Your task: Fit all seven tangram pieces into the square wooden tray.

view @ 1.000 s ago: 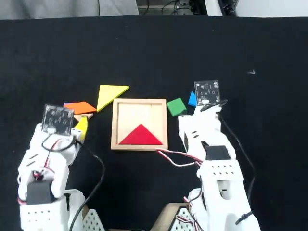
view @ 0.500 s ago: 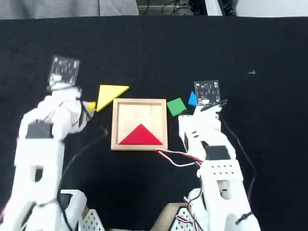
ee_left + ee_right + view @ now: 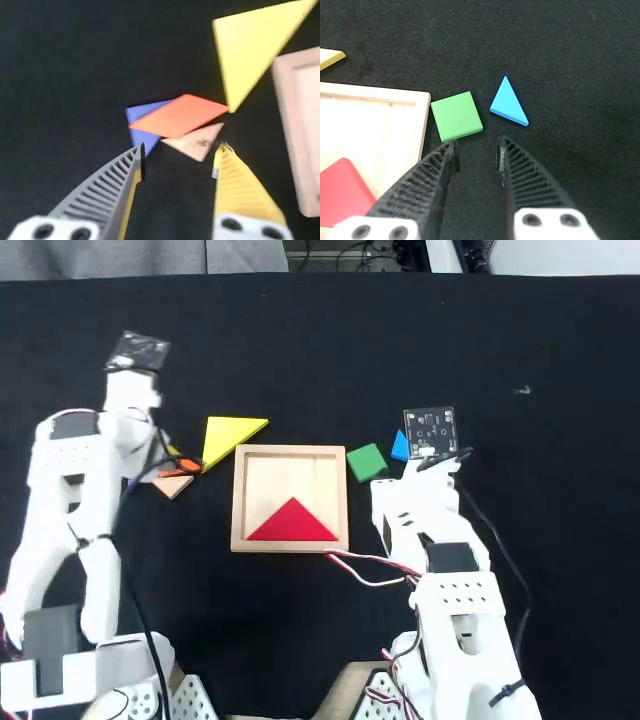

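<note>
The left gripper (image 3: 178, 151) hangs with its jaws spread wide above a small pile to the left of the tray. There an orange parallelogram (image 3: 180, 115) overlaps a dark blue triangle (image 3: 139, 120), with a tan triangle (image 3: 195, 143) touching it. The wide spread probably serves to straddle one piece. The yellow triangle (image 3: 228, 436) lies just beside the tray's far corner. The wooden tray (image 3: 240, 502) holds the red triangle (image 3: 291, 522) against its near edge, leaving room for six more. To the right lie the green square (image 3: 366, 461) and light blue triangle (image 3: 399, 446), with the right gripper (image 3: 476, 150) near them, jaws narrowly parted.
</note>
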Controlling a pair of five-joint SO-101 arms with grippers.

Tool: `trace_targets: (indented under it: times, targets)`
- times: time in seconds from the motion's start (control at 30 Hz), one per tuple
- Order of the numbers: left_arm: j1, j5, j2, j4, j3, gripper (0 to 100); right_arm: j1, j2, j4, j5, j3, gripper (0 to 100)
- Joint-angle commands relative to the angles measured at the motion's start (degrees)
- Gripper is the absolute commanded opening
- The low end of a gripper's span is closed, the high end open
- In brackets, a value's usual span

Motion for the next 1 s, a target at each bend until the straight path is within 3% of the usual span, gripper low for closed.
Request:
trace_targets:
  times: [0.0, 0.87, 0.97]
  targets:
    - [-2.86, -0.62, 0.18, 0.7, -4.18, 24, 0.35, 0.31, -1.58, -0.26, -0.48, 13.8]
    - [-4.18, -0.79, 0.7, 0.35, -4.44, 24, 0.26, 0.31, -1.67, -0.26, -0.13, 13.8]
    - [-5.05, -4.13, 0.79, 0.26, -4.44, 24, 0.26, 0.31, -1.67, -0.26, -0.04, 13.8]
